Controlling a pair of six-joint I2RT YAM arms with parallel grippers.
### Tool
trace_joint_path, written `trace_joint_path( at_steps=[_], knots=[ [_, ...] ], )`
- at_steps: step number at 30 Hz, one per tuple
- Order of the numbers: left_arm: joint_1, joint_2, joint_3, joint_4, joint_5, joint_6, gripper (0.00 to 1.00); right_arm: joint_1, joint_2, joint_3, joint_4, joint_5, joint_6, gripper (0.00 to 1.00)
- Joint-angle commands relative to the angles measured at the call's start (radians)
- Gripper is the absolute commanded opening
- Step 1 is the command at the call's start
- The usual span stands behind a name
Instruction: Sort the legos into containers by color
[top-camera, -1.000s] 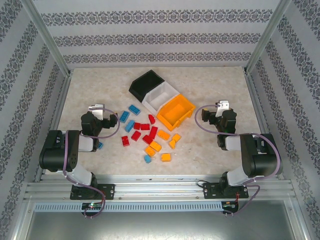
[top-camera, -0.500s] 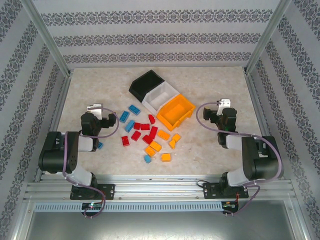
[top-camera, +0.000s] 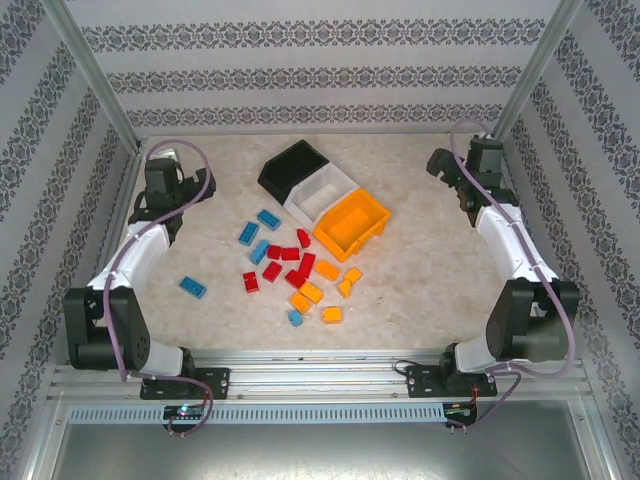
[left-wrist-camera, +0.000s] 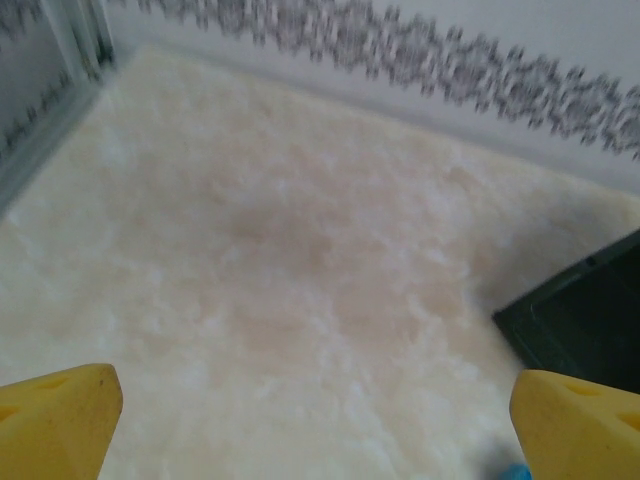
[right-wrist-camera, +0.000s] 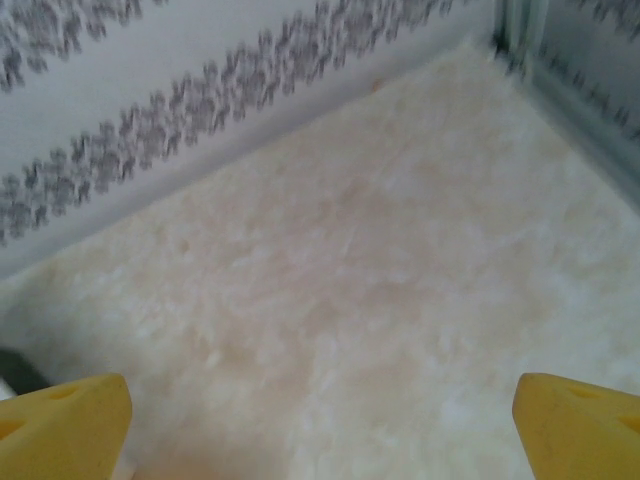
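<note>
Legos (top-camera: 290, 253) (seven red, five blue, six orange), three bins (top-camera: 322, 192); both grippers (left-wrist-camera: 315, 420) (right-wrist-camera: 320, 425) spread wide

Three containers (top-camera: 322, 203) stand joined in a slanted row at the middle of the table (top-camera: 420, 280), running from back left to front right. The legos (top-camera: 296, 268) lie scattered on the table just in front of them. One lone brick (top-camera: 193, 287) lies well apart to the left. The left claw (top-camera: 163, 170) hangs near the back left corner, and the right claw (top-camera: 478, 160) near the back right.
</note>
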Motion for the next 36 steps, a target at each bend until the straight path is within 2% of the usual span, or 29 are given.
trace_joint_path(
  at_steps=[1,4,7,12,18,22,28,36],
  knots=[
    [0.001,0.065,0.068,-0.366,0.068,-0.146,1.00,0.065,0.046,0.065,-0.297,-0.123,0.072,0.98],
    [0.001,0.093,0.126,-0.466,0.134,-0.148,1.00,0.141,0.078,0.101,-0.407,-0.181,0.059,0.98],
    [-0.005,0.062,0.101,-0.445,0.257,-0.115,1.00,0.231,0.089,0.109,-0.514,-0.179,0.046,0.98],
    [-0.021,0.002,0.061,-0.471,0.310,-0.117,1.00,0.386,0.056,0.038,-0.618,-0.176,0.132,0.96],
    [-0.051,-0.048,-0.015,-0.468,0.349,-0.107,1.00,0.578,-0.009,-0.115,-0.567,-0.173,0.304,0.89],
    [-0.051,-0.056,-0.041,-0.457,0.377,-0.107,1.00,0.690,0.007,-0.165,-0.490,-0.179,0.303,0.82],
    [-0.051,-0.062,-0.056,-0.451,0.388,-0.109,1.00,0.782,0.143,-0.119,-0.505,-0.160,0.207,0.69],
    [-0.052,-0.092,-0.071,-0.459,0.383,-0.125,1.00,0.798,0.216,-0.116,-0.479,-0.137,0.186,0.58]
  ],
)
